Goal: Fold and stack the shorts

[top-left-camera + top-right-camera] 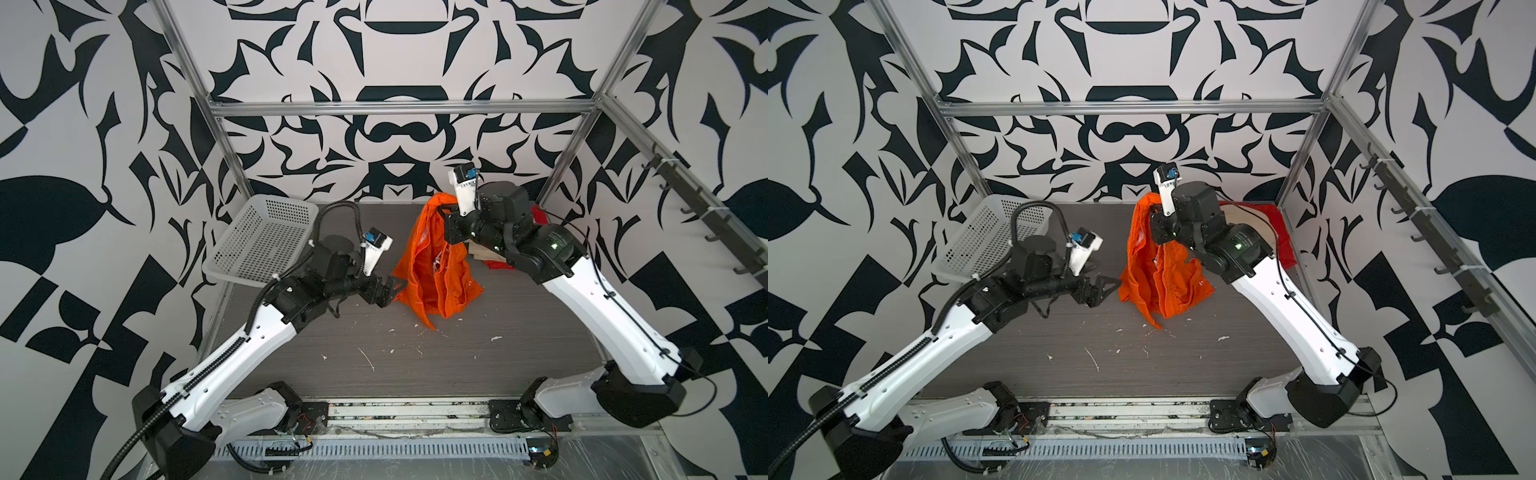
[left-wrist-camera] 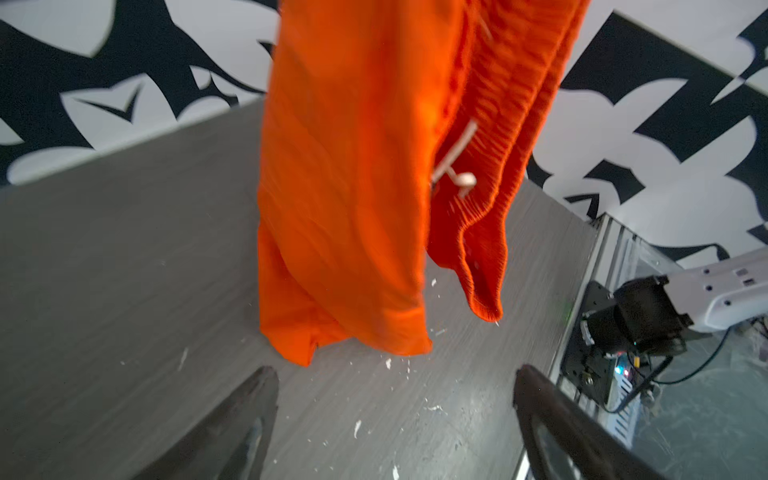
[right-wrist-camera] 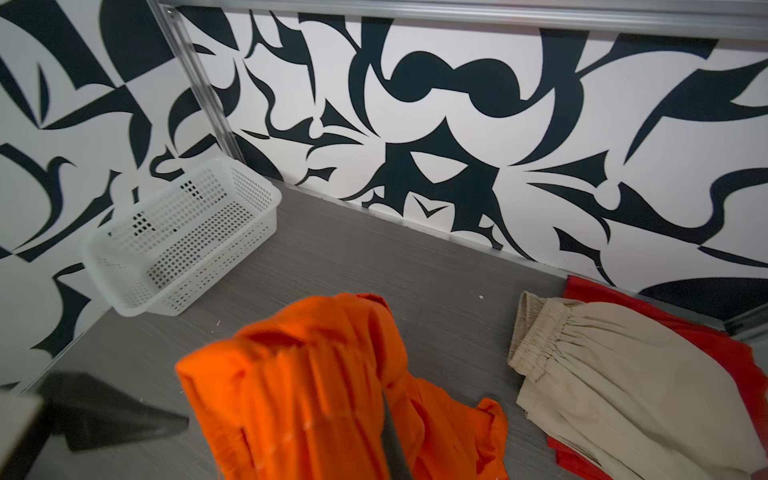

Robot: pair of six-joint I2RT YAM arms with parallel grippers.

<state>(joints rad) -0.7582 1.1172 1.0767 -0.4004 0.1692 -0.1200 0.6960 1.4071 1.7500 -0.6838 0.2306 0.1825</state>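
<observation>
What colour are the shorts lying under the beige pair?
Red shorts, seen best in the right wrist view.

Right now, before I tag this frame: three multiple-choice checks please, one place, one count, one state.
1. Where do the beige shorts lie?
A. In the basket
B. On the red shorts
C. Hanging from the left gripper

2. How many pairs of shorts show?
A. Two
B. Three
C. Four

3. The right gripper is:
A. Open and empty
B. Resting in the basket
C. Shut on the orange shorts

Key:
1 B, the right wrist view shows beige spread over red and the basket empty; the left gripper stands open, holding nothing.
2 B, orange, beige and red.
3 C, in both top views the orange pair hangs from its closed grip.
</observation>
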